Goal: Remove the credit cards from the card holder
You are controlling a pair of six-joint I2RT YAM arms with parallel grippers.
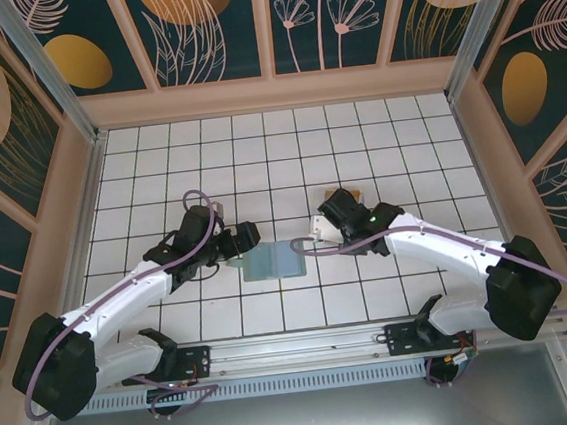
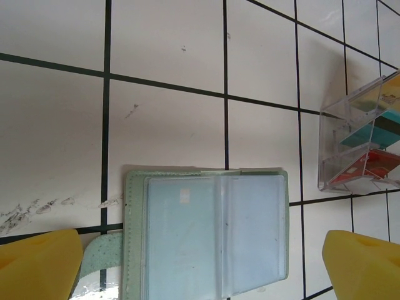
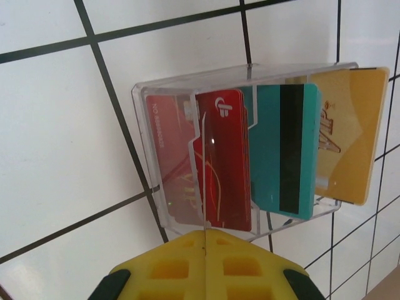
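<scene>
The card holder [image 1: 271, 262] lies open and flat on the tiles, its pale blue-grey inner face [image 2: 206, 237] up and its clear sleeves showing plain blue. My left gripper [image 1: 250, 244] hovers over it, open, a yellow fingertip [image 2: 37, 265] on each side [image 2: 200, 269]. The credit cards stand in a clear tray [image 3: 147, 125]: two red [image 3: 228, 162], one teal [image 3: 284, 150], one gold [image 3: 350, 131]. My right gripper [image 3: 205, 234] is shut, its tips at the tray's near edge, holding a thin card seen edge-on.
The clear tray [image 1: 336, 197] sits on the tiles just past my right gripper [image 1: 321, 227], to the right of the card holder; the left wrist view shows it [image 2: 353, 144] at the right edge. Wooden walls [image 1: 272, 93] ring the white tiled floor.
</scene>
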